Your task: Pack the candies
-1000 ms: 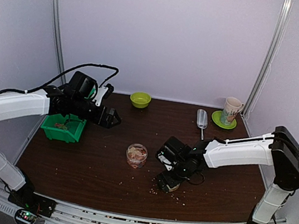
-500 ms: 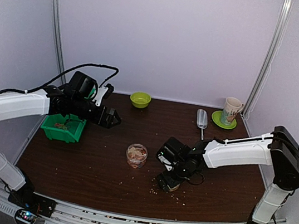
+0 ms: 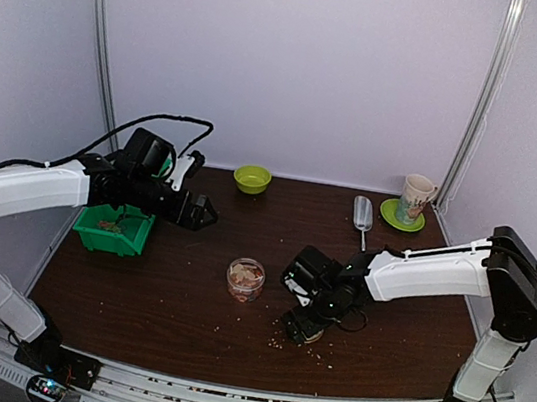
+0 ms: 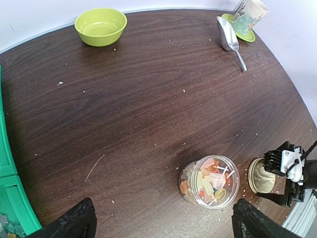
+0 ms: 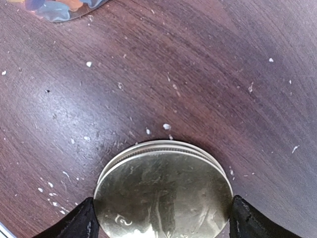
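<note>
We see the candies point(image 4: 210, 179), small and many-coloured, in a clear round plastic jar point(image 4: 185, 187) in the middle of the dark brown wooden table point(image 4: 148, 99). The left gripper point(image 4: 162, 223) hangs spread wide, well above them. Just beside the jar, the right gripper point(image 5: 162, 220) has its fingers point(image 5: 79, 223) on both sides of a flat round gold lid point(image 5: 163, 183); we cannot tell if they pinch it

Two white-shelled arms with black joints
White covers are carried on the left arm point(image 3: 27, 190) and right arm point(image 3: 430, 271) between black joint housings; the left end effector point(image 3: 208, 214) and right end effector point(image 3: 298, 329) are black, and a black cable point(image 3: 148, 127) is looped above the left arm.
</note>
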`<state>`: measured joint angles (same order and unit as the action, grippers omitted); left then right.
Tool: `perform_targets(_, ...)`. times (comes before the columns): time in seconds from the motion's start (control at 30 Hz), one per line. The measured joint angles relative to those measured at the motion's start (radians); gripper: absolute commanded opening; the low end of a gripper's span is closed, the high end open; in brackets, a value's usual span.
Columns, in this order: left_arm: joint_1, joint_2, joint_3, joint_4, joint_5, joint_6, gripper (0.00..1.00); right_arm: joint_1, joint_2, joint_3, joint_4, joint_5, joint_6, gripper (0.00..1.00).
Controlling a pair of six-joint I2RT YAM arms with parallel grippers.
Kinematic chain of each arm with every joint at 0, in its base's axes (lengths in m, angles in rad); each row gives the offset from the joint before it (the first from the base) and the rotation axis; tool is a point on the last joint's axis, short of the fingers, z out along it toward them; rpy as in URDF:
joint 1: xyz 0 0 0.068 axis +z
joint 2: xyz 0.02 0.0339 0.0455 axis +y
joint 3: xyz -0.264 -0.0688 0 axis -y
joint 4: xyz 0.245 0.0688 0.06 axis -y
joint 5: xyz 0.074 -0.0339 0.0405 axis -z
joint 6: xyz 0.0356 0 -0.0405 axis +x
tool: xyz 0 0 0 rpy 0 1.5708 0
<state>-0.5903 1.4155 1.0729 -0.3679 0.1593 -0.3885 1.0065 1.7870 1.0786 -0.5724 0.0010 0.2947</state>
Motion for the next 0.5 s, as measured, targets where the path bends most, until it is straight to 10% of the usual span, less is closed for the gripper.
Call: perform_targets(0.5, 0.000, 0.108, 0.000, -0.001, 0.037, -0.025, 0.98, -0.006, -0.142, 0.047, -0.071, 0.055, -0.029, 0.87)
